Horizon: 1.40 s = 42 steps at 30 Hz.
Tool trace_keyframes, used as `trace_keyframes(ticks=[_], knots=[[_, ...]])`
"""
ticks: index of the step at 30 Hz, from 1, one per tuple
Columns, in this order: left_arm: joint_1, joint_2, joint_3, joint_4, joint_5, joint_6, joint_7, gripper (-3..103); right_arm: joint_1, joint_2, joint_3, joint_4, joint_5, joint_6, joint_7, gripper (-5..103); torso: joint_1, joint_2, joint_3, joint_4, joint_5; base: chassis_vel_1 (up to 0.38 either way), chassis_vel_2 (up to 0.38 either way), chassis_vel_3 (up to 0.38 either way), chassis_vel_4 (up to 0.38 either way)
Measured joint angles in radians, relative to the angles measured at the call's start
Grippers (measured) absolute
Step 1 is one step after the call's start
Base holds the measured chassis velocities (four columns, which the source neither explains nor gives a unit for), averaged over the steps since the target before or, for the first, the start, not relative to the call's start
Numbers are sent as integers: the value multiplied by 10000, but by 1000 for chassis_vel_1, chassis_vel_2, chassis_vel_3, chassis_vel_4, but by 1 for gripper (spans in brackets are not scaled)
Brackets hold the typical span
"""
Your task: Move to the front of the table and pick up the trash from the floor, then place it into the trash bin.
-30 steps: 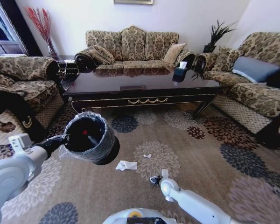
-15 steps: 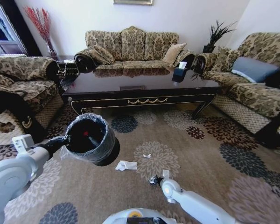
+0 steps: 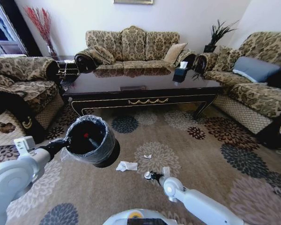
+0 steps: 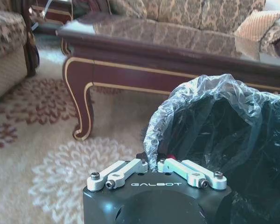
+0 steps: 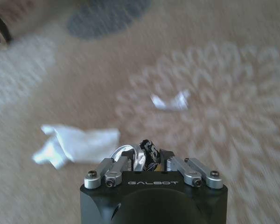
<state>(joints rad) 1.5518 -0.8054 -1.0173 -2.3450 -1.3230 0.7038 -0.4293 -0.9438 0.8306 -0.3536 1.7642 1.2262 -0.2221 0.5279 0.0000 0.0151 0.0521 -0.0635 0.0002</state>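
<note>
- Carpeted floor (image 3: 210,154) in front of the long dark surface (image 3: 140,86), sofas around it.
- Left tool (image 4: 155,164) clenched on the rim of the trash bin (image 3: 90,139), bin held above the floor; red-capped item inside.
- Right tool (image 5: 148,156) low over the carpet, grasping a small dark object (image 5: 149,151).
- Crumpled tissue (image 3: 126,166) and small white scrap (image 3: 148,156) lie on the floor near the right tool.

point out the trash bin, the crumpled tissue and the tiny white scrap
trash bin (image 3: 105,140), head view, liner-covered side wall
crumpled tissue (image 3: 126,166), head view, its middle, on the carpet
tiny white scrap (image 3: 148,156), head view, its middle
</note>
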Motion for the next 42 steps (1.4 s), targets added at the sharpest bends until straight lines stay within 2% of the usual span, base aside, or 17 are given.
trace_keyframes(ticks=[1, 4, 5, 6, 9, 13, 18, 22, 23, 27, 28, 29, 33, 37, 39, 40, 42], knots=[[0, 0, 0, 0, 0, 0, 0, 3, 0, 0, 0, 0, 0, 0, 0, 27, 0, 0, 0, 0, 0, 0, 0, 0, 0], [222, -290, 756, -236, 585, -29, 41, 3, 261, -387, 149, 143, -610, 1049, -1436, 27, 0, 0, -1, -1, 1, 0, 0, 0, 0], [222, -290, 756, -236, 585, -29, 41, 3, 261, -387, 149, 143, -610, 1049, -1436, 27, 0, 0, -1, -1, 1, 0, 0, 0, 0], [286, -346, 1172, -245, 925, -76, 80, 3, 450, -531, 209, 162, -728, 1436, -2016, 27, 0, 0, -1, 0, 0, 0, 0, 0, 0], [270, -316, 1685, -166, 1080, -91, 29, 3, 879, -655, 279, 218, -690, 1755, -2372, 27, 0, 0, 0, -1, 0, 0, 0, 0, 0], [130, 30, 2333, 3, 821, -16, -222, 3, 2108, -811, 185, 163, -433, 2468, -2603, 27, 1, 0, 0, 2, -1, 0, 0, 0, 0], [119, 284, 2780, 38, 678, 74, -356, 3, 2813, -869, -5, 114, -107, 3156, -3077, 27, 0, 0, 0, -1, -1, 0, 0, 0, 0], [131, 619, 3375, 63, 569, 146, -410, 3, 3399, -830, -324, 199, 646, 4024, -4358, 27, 0, 0, 0, 1, -1, 0, 0, 0, 0], [131, 619, 3375, 63, 569, 146, -410, 3, 3399, -830, -324, 199, 646, 4024, -4358, 27, 0, 0, 0, 1, -1, 0, 0, 0, 0], [-20, 1115, 3439, 350, -61, 41, -373, 3, 3579, -1013, -524, 720, 1348, 4384, -6252, 27, 1, 0, 0, -1, -2, 0, 0, 0, 0], [-20, 1115, 3439, 350, -61, 41, -373, 3, 3579, -1013, -524, 720, 1348, 4384, -6252, 27, 1, 0, 0, -1, -2, 0, 0, 0, 0], [-55, 1218, 3439, 457, -161, -12, -349, 3, 3627, -1062, -618, 894, 1465, 4386, -6633, 27, 0, 0, -1, -5, -2, 0, 0, 0, 0], [-194, 1454, 3509, 725, -255, -110, -176, 3, 3961, -1139, -1288, 1201, 1541, 4390, -7154, 27, 1, 0, -1, 1, -2, 0, 0, 0, 0], [-466, 1780, 3625, 1111, -259, -161, -7, 3, 5042, -971, -3049, 1040, 1430, 4486, -7199, 27, 0, 0, 0, -8, -1, 0, 0, 0, 0], [-515, 1891, 3571, 1272, -262, -166, 25, 3, 5962, -706, -3994, 820, 1373, 4533, -7202, 27, 1, 1, 0, 3, -3, 0, 0, 0, 0], [-515, 1891, 3571, 1272, -262, -166, 25, 3, 5962, -706, -3994, 820, 1373, 4533, -7202, 27, 1, 1, 0, 3, -3, 0, 0, 0, 0], [-568, 1959, 3495, 1403, -261, -170, 25, 3, 6800, -401, -4932, 615, 1352, 4585, -7202, 27, 0, 0, 1, 6, -5, 0, 0, 0, 0]])
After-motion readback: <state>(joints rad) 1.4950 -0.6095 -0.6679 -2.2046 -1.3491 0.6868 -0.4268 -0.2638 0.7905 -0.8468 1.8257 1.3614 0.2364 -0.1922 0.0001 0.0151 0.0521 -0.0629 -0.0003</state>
